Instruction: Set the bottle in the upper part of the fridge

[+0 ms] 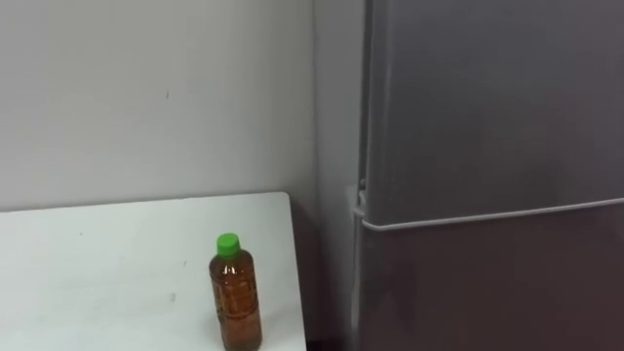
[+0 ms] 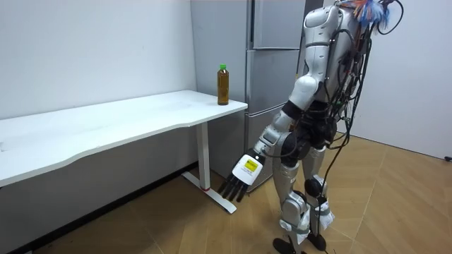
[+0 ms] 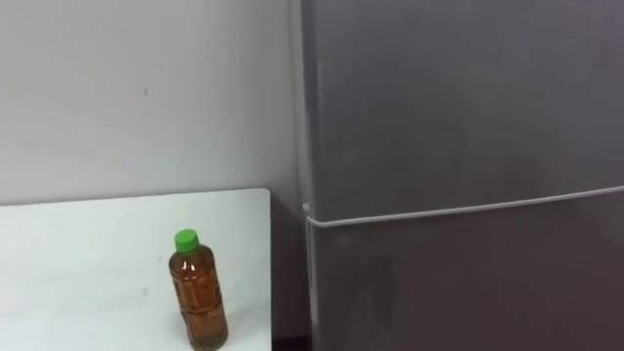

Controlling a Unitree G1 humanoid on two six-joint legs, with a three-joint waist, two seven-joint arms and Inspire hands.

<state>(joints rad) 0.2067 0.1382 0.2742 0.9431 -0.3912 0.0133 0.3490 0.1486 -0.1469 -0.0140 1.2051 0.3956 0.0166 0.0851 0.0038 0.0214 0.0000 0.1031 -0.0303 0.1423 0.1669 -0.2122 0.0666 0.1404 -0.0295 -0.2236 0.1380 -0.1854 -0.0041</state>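
The left hand [image 2: 245, 172] hangs low at the robot's side before the fridge [image 1: 487, 146], fingers straight and holding nothing, while the bottle [image 1: 235, 292] stands upright near the table [image 1: 97, 273] corner just left of the closed fridge, against a plain wall [image 1: 146, 97]

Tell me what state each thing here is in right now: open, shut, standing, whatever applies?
Bottle: upright near the end of the table, green cap on, untouched.
Upper fridge door: shut.
Lower fridge door: shut.
Left hand: hanging low beside the body, fingers straight, holding nothing.
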